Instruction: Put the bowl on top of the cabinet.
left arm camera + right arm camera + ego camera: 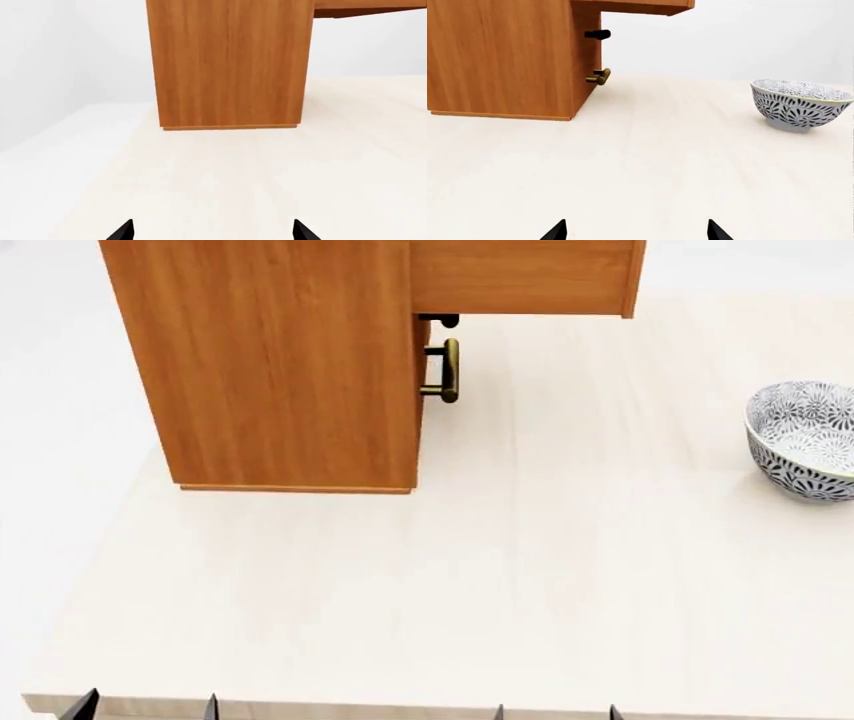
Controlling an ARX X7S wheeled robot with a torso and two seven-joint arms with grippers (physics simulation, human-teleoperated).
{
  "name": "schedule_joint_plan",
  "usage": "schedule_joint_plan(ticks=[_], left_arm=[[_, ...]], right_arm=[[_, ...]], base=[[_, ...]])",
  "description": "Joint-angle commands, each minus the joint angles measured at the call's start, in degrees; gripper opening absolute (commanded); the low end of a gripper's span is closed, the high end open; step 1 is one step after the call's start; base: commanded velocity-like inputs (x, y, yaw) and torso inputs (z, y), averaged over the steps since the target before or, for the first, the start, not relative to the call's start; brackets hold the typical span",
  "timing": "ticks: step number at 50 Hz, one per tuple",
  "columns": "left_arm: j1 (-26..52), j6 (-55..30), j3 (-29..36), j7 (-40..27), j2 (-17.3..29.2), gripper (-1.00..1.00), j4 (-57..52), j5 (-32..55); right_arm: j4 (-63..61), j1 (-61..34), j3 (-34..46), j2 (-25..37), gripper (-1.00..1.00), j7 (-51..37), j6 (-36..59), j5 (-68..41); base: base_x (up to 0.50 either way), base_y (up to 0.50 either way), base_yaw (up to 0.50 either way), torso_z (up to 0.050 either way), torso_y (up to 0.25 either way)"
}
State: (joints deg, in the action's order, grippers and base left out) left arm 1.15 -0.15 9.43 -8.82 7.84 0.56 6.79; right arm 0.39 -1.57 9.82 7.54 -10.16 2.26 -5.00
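The bowl point(805, 438), white with a grey floral pattern, stands upright on the pale table at the right edge of the head view; it also shows in the right wrist view, bowl point(800, 104). The light-brown cabinet point(287, 360) rises at the back left, one upper drawer pulled out and a brass handle point(447, 371) on its front; its top is out of view. My left gripper point(144, 708) and right gripper point(555, 713) hover at the table's near edge, both open and empty, far from the bowl. Only the black fingertips point(123, 231) point(557, 231) show.
The pale wooden table point(441, 590) runs from the cabinet point(230, 62) forward to its front edge near my grippers. The pulled-out drawer point(527, 278) overhangs the table behind the bowl's side. White background surrounds the table.
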Motion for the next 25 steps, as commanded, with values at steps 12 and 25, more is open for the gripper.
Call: schedule_joint_plan(ticks=[12,25], left_arm=[[8.56,-45.65,-5.64,-5.94,4.96,1.0,-44.83,13.79],[9.39,-47.48,-6.32,-7.34,4.72,1.0,-46.53,15.14]], right_arm=[[-45.61,-8.64,-4.58,4.9,1.0,-4.81,46.22,-6.83],[-46.5,-6.59,-5.36,5.34,1.0,-4.79,44.88,-7.57]], base=[[0.0,0.0,0.0,0.0,0.0],[0.0,0.0,0.0,0.0,0.0]])
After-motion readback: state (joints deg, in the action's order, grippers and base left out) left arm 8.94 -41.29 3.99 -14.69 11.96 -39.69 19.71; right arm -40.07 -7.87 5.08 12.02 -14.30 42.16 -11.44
